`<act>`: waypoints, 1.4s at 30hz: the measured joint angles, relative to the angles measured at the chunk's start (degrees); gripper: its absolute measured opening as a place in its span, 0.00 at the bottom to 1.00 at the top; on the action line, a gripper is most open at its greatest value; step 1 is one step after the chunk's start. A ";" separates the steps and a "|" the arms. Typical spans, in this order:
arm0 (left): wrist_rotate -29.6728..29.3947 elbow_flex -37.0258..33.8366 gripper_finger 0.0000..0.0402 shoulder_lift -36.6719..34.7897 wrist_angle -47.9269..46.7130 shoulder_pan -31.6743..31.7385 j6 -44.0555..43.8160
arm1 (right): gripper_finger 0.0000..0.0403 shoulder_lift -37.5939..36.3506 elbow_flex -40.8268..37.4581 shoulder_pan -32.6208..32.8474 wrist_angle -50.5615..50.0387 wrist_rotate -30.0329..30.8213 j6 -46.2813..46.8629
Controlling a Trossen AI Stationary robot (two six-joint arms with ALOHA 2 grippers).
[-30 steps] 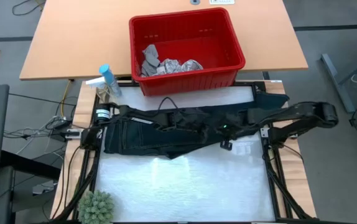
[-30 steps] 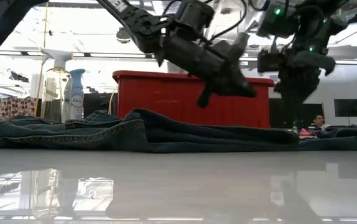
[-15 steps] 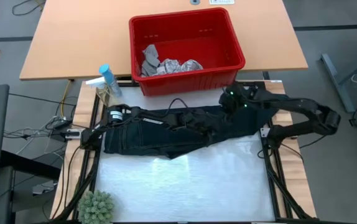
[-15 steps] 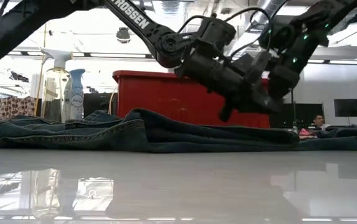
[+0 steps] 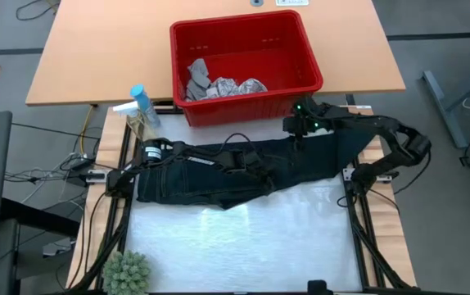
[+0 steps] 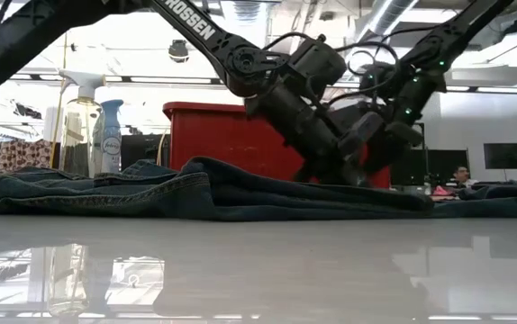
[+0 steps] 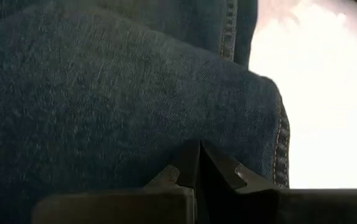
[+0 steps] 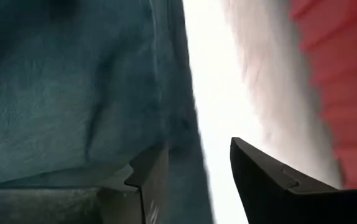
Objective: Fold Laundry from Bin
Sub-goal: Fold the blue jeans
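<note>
Two arms lean low over the dark trousers [image 5: 219,176], which lie spread across the white counter [image 5: 243,246] in front of the red bin [image 5: 243,61]. The left claw [image 7: 197,163] is clenched just above the denim. The right claw [image 8: 197,171] stands released at the trousers' edge, beside the bin. Grey cloths [image 5: 219,84] lie inside the bin.

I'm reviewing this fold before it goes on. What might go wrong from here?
1. The right gripper, open at the edge of the dark denim trousers, may miss the hem.
2. It works beside the red plastic bin and could bump it.
3. The shut left gripper, on the denim, might drag the fold askew.
</note>
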 joint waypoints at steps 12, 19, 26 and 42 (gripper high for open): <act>-1.78 0.00 0.00 -0.02 -2.70 -0.04 -1.02 | 0.47 7.66 4.39 -1.70 -3.85 -7.85 -2.92; -2.31 0.00 0.00 -0.02 -2.77 -0.04 -0.92 | 0.42 8.16 4.43 -1.70 -4.08 -8.08 -4.90; -2.69 -0.02 0.00 -0.02 -2.81 -0.04 0.10 | 0.23 10.25 4.43 -1.62 -4.85 -9.62 -5.22; -2.03 -0.04 0.00 -0.02 -2.90 0.13 1.90 | 0.03 8.29 6.48 -3.14 -3.88 -5.13 -1.53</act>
